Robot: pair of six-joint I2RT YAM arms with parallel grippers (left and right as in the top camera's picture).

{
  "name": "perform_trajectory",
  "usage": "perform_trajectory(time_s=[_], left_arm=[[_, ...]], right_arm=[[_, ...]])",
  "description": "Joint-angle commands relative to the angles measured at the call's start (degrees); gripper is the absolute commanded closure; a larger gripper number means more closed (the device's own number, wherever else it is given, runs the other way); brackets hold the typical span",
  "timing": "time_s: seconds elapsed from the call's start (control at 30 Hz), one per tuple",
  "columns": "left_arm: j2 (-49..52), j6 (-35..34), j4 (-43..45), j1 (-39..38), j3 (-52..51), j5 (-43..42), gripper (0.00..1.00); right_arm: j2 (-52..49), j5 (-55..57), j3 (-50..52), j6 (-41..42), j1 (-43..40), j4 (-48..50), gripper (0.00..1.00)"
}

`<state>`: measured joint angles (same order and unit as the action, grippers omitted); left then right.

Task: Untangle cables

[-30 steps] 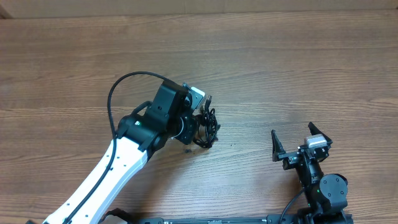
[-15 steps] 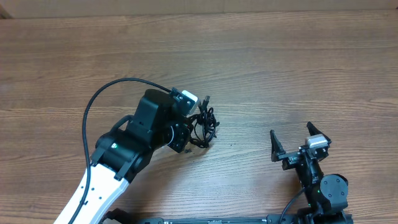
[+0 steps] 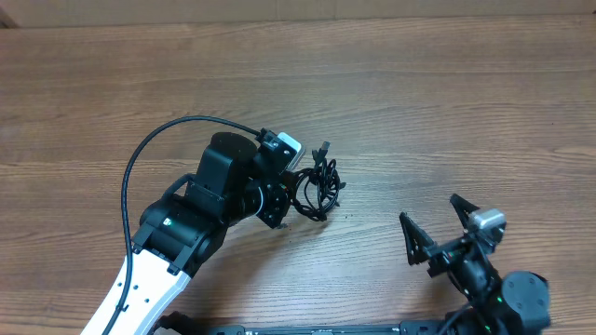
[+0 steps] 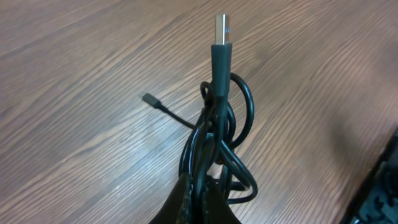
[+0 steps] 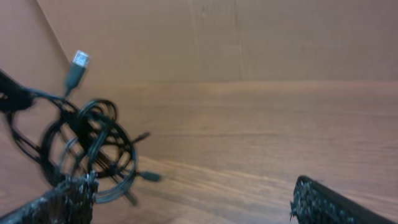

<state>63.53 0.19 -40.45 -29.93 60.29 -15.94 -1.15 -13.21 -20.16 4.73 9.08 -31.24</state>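
cables [image 3: 317, 186], a small black tangle of loops, are near the middle of the wooden table [image 3: 419, 84]. the left gripper [image 3: 284, 197] pinches their left edge, its jaws closed on the cords. the left arm [image 3: 186, 233] reaches up from the bottom-left edge with its wrist turned right. the right gripper [image 3: 438, 228] is spread wide and holds nothing, well apart at lower right. a silver-tipped usb plug [image 4: 221, 28] juts from the bundle. since a second ago the bundle has moved slightly right, and the right arm [image 3: 512, 293] has shifted toward the lower right.
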Motion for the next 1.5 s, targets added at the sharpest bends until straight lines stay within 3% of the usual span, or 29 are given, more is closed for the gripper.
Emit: perform_trajectory(time_s=[0.0, 0.13, 0.43, 0.7, 0.9, 1.13, 1.47], left_arm=[[-1.07, -0.13, 1.79, -0.20, 1.44, -5.16, 0.96], [-1.09, -0.11, 3.06, -0.20, 1.44, -7.67, 0.96], [-1.09, 1.44, 4.04, -0.20, 1.44, -14.21, 0.96], [-1.20, 13.25, 2.67, 0.57, 1.51, -22.95, 0.96], [-2.67, 16.96, 1.62, 5.46, 1.79, -30.08, 0.96], [-4.81, 18.10, 1.22, 16.09, 1.86, -47.84, 0.96], [-4.72, 18.05, -0.02, 16.50, 1.86, -53.79, 0.96]], right_arm=[[-1.99, -0.90, -7.19, 0.61, -0.15, -3.76, 0.00], [-5.70, -5.49, -11.21, 0.55, -0.15, -6.36, 0.00], [-8.63, -28.02, -11.65, -0.87, -0.15, 1.03, 0.00], [-8.94, -24.96, -11.58, 0.33, -0.15, 0.85, 0.00], [-12.39, -22.80, -10.88, 1.25, -0.15, 0.74, 0.00], [-20.15, -23.89, -10.88, -1.03, -0.11, 1.29, 0.00], [-31.12, -35.52, -10.86, -8.94, -0.11, 6.25, 0.00]])
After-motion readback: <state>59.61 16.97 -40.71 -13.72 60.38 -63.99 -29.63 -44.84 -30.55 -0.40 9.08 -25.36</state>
